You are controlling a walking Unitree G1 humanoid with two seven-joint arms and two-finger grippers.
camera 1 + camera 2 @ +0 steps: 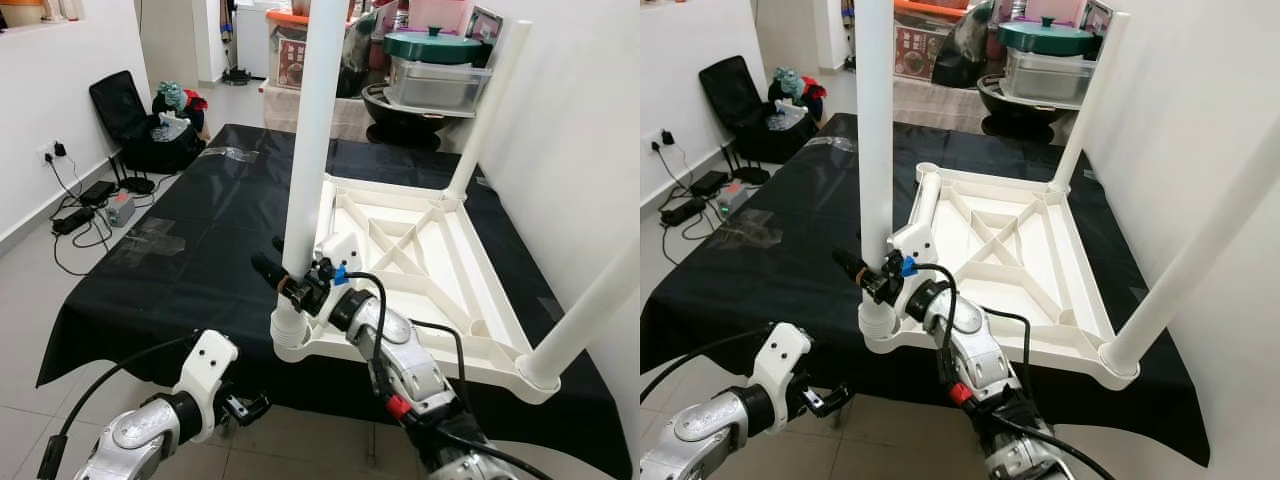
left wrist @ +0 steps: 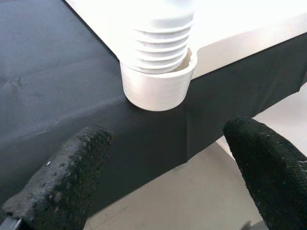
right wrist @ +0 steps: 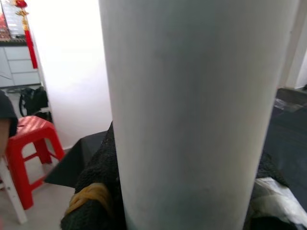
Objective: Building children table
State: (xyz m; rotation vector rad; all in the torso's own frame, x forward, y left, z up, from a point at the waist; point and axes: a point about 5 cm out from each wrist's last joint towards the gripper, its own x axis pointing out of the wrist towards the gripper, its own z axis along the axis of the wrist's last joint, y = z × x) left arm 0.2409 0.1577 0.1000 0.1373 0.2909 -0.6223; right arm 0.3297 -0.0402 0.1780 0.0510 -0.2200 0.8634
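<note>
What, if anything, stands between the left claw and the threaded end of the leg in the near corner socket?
Nothing visible. The left claw is open, facing the leg in its socket.

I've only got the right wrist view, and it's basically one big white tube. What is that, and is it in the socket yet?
Observer: It's the table leg, standing upright in the near-left corner socket of the upturned table top. The right gripper is shut on it low down.
Operator: Fully screwed in?
Observer: Not fully. The left wrist view shows several thread ridges above the socket rim.
Operator: Where's the left gripper?
Observer: The left gripper is open, below the edge of the black cloth, pointing at that socket.
Operator: Other legs done?
Observer: Two more stand upright: the far right leg and the near right leg.
</note>
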